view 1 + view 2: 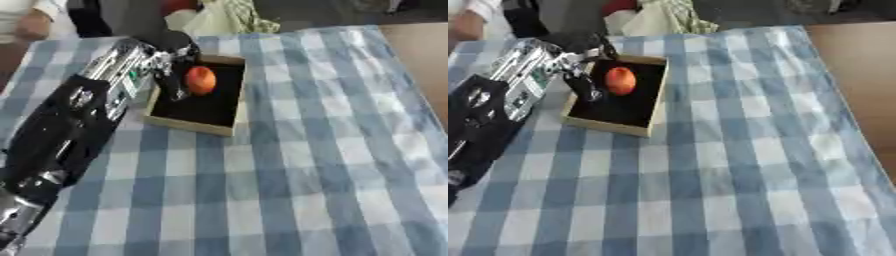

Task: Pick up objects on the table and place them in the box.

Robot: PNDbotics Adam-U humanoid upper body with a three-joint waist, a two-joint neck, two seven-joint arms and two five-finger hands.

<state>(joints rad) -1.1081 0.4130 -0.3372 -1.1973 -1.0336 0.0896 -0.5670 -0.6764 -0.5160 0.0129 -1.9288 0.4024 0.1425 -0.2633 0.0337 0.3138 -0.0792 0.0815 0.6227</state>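
Note:
A shallow wooden box (194, 125) with a dark inside lies on the checked cloth at the upper left. An orange-red round fruit (200, 80) sits inside it, toward the far end. My left arm comes in from the lower left, and its hand (172, 54) hangs over the box's left rim. The dark fingers (176, 88) point down, fairly straight, just left of the fruit. I cannot tell whether they touch it. My right hand shows in neither view.
The blue-and-white checked cloth (297, 165) covers the table, whose brown right edge (859, 75) shows bare. Bags and cloth (223, 17) lie past the far edge, and a person's hand (33, 25) rests at the far left corner.

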